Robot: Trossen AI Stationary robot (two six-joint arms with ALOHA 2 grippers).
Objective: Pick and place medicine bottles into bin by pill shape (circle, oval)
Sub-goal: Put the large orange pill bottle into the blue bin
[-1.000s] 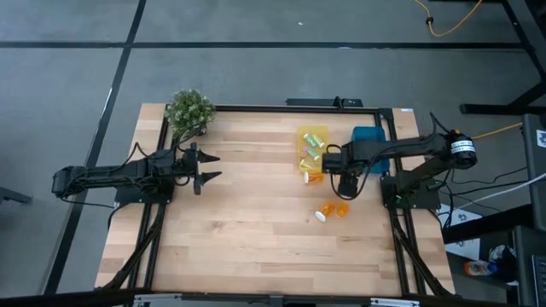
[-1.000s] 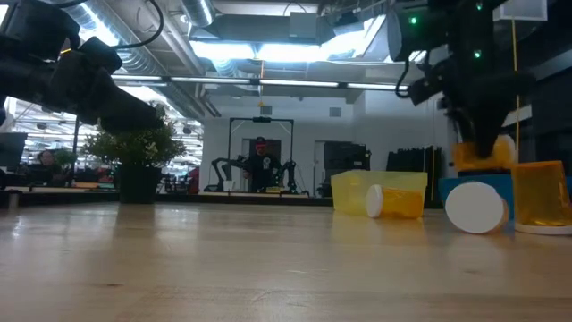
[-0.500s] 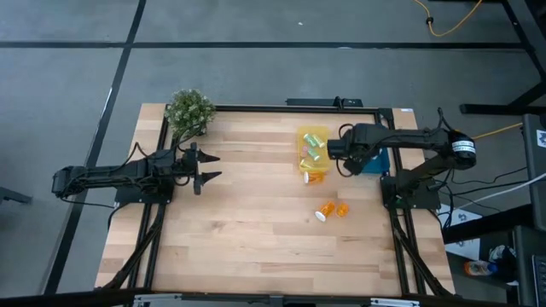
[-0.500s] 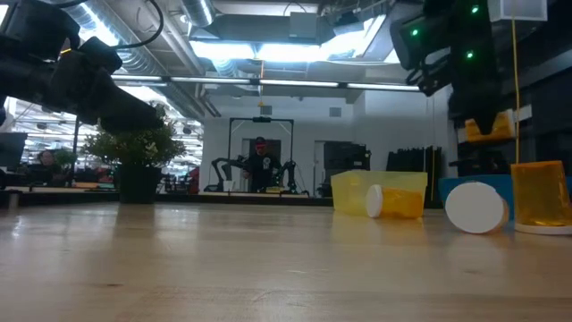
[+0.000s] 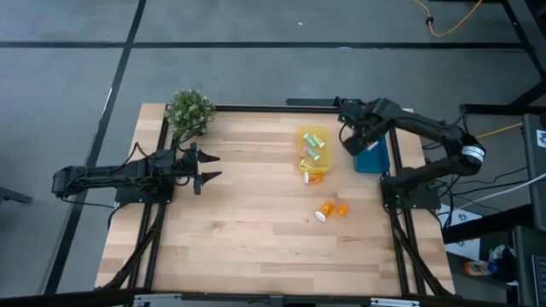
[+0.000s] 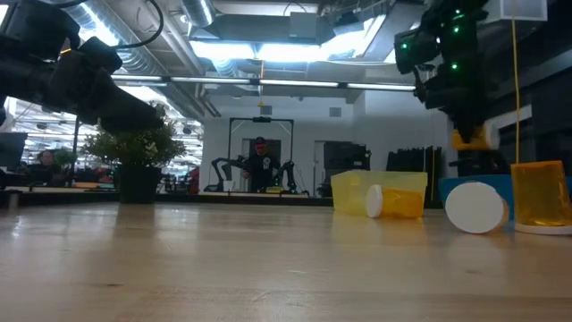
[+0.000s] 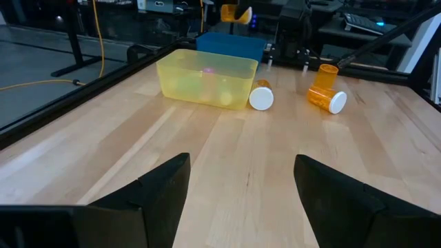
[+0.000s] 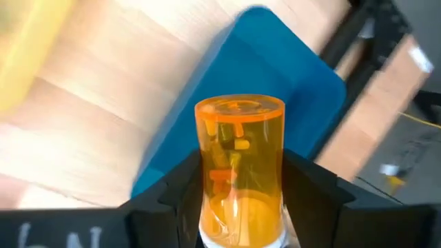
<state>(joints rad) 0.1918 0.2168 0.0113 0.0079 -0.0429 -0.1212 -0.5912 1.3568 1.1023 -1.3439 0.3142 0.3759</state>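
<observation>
Two dark fingers of the right gripper [image 8: 238, 200] are clamped on an orange pill bottle [image 8: 239, 165] held above the blue bin [image 8: 275, 110]; released off-centre, it could strike the rim. The left gripper [image 7: 241, 196], fingers apart, waits well apart.

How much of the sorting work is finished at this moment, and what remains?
Done: several pale bottles lie in the yellow bin. In hand: the right gripper holds an orange bottle above the blue bin. Left: one orange bottle beside the yellow bin and two more on the table. The left gripper waits open, far from them.
</observation>
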